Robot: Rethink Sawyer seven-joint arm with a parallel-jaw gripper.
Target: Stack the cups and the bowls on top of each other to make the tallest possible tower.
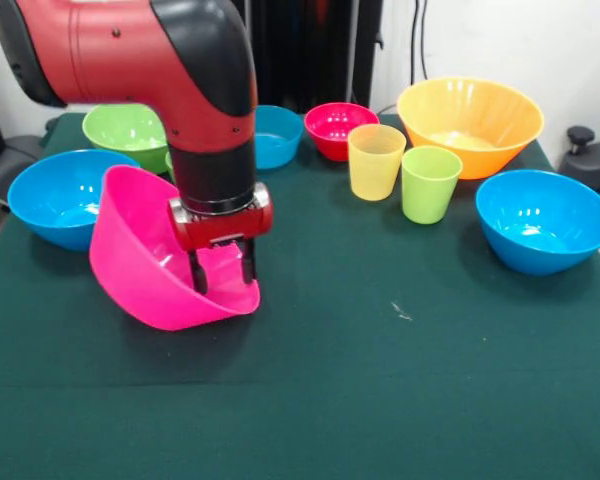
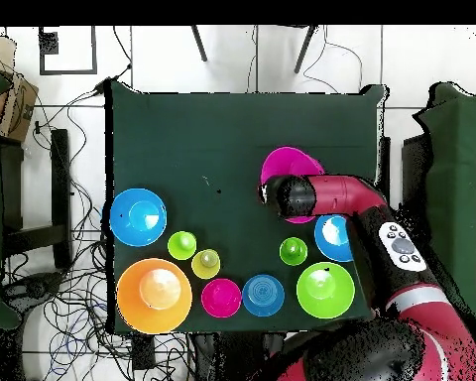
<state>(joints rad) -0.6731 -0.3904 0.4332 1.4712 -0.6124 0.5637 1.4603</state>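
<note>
Dark green cloth over the counter point(image 1: 400, 400), small pale speck point(image 1: 401, 313) on it. Tangled black cables point(image 2: 78, 298) across white floor beside it. Cardboard box point(image 2: 6, 94) at one corner, framed square marker point(image 2: 67, 50) nearby.

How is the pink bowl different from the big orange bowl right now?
The pink bowl is tipped on its side, opening facing sideways; the orange bowl sits upright on the table. The gripper has its fingers over the pink bowl's rim, while nothing touches the orange bowl. The pink one is near the middle of the table; the orange one is at a corner. Both are wide, glossy and round.
</note>
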